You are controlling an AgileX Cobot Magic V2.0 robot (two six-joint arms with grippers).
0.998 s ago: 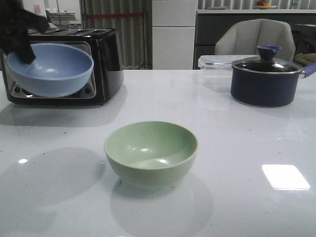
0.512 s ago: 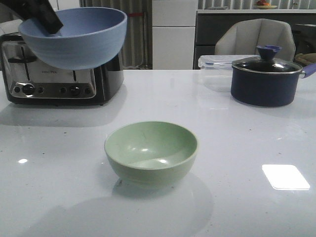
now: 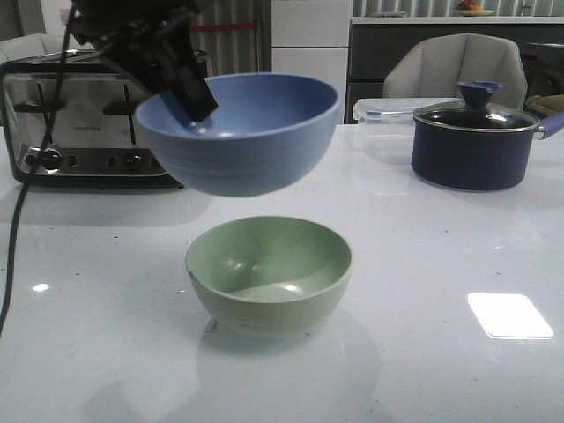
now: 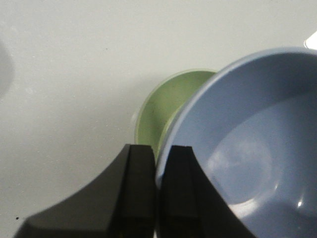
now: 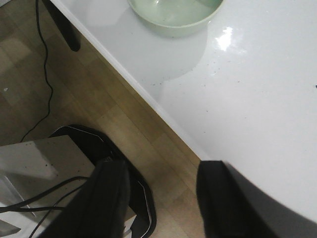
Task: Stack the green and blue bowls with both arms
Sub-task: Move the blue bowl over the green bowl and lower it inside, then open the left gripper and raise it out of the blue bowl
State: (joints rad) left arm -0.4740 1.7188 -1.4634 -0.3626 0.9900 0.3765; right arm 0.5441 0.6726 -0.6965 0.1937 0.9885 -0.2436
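1. Since half a second ago the blue bowl (image 3: 238, 132) has travelled from in front of the toaster (image 3: 84, 119) toward the middle of the bench (image 3: 458, 264); it now hangs in the air directly above the green bowl (image 3: 269, 273), slightly to its left, with a clear gap between the two
2. The toaster, partly hidden by the bowl in both earlier frames, is now mostly uncovered at the back left of the bench
3. The green bowl sits upright on the bench in the same place as before
4. The left tool (image 4: 157, 196) is closed on the rim of the blue bowl (image 4: 247, 144): in the left wrist view one black finger lies outside the wall and the other inside, with the rim pinched between them; the green bowl (image 4: 166, 111) shows beneath, partly covered
5. The right tool (image 5: 161, 198) has its fingers spread well apart and holds nothing; it hangs off the bench edge over the wooden floor (image 5: 143, 134), well apart from the green bowl (image 5: 173, 15)
6. Both bowls are empty inside, showing only smooth walls and light glints
7. A dark navy pot (image 3: 476, 145) with a glass lid stands at the back right; its contents cannot be made out
8. A clear lidded container (image 3: 383, 123) sits just beside the pot, to its left, and looks empty
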